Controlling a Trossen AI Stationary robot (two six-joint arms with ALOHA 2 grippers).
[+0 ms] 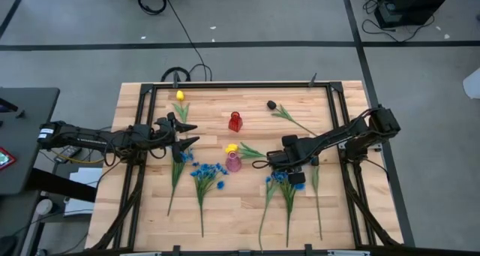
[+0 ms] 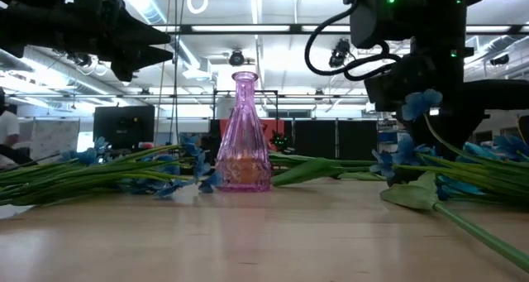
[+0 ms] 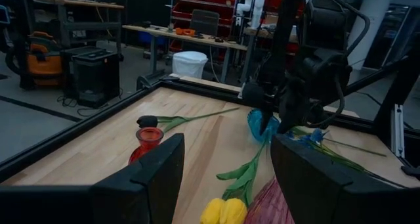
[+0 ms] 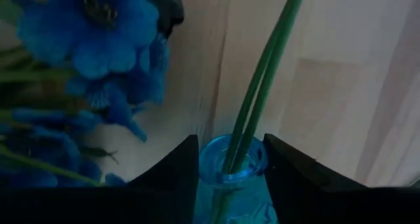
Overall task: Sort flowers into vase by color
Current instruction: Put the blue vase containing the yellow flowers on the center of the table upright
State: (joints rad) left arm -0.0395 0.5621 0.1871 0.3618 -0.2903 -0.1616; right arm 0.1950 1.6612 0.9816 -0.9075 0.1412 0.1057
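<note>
Gripping a blue vase (image 4: 231, 171) holding two green stems (image 4: 259, 79), the right pincer (image 4: 230, 168) hovers; left pincer (image 3: 226, 178) open.

Two dark jointed arms; black looping cables (green light glowing on one housing).

From above, the right gripper (image 1: 279, 164) covers what it holds; its wrist camera shows a blue vase (image 4: 231, 168) between the fingers, its body cut off at six o'clock. Low down, the pink vase (image 2: 244, 141) hides the table behind it. The yellow tulips (image 3: 223, 211) are cropped.
</note>
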